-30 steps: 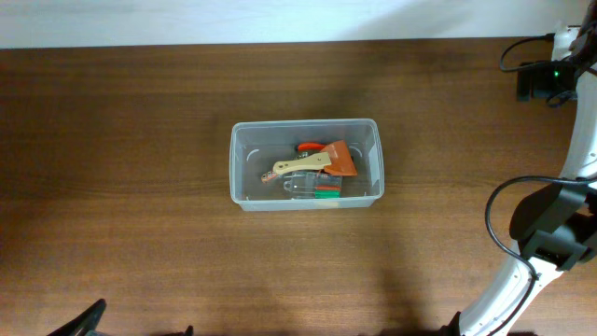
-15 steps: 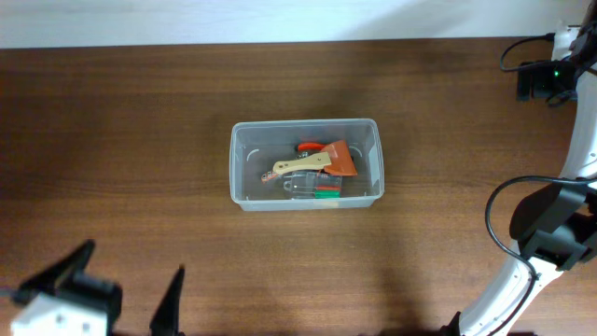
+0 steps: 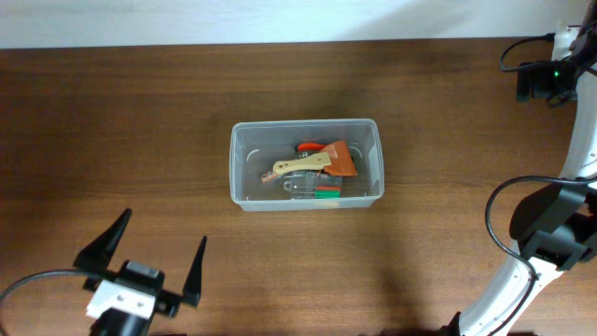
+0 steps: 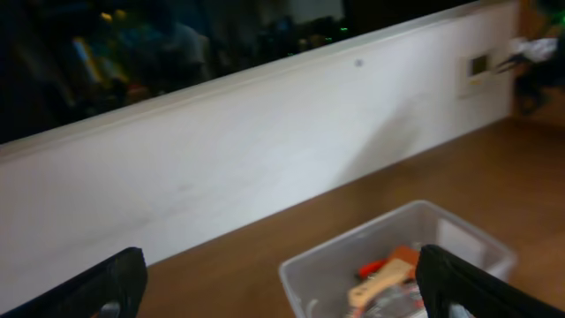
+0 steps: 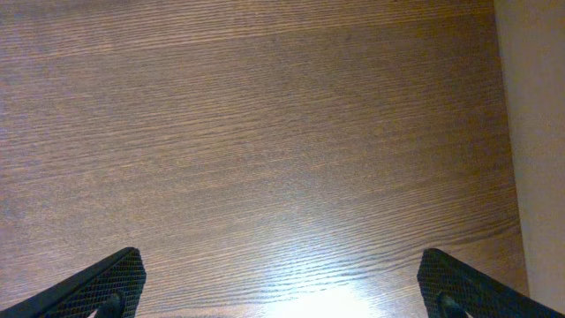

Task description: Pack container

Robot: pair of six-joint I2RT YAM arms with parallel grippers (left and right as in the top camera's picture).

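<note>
You are looking at the container sitting mid-table on dark wood grain, with tools lying across its middle. Your left gripper is hovering front-left of the container, well apart, spread wide and empty. Your right gripper is gaping equally wide over bare wood. A white wall is running behind the container.

Open tabletop on every side of the container; inside, free left and right ends, tools across the middle
</note>
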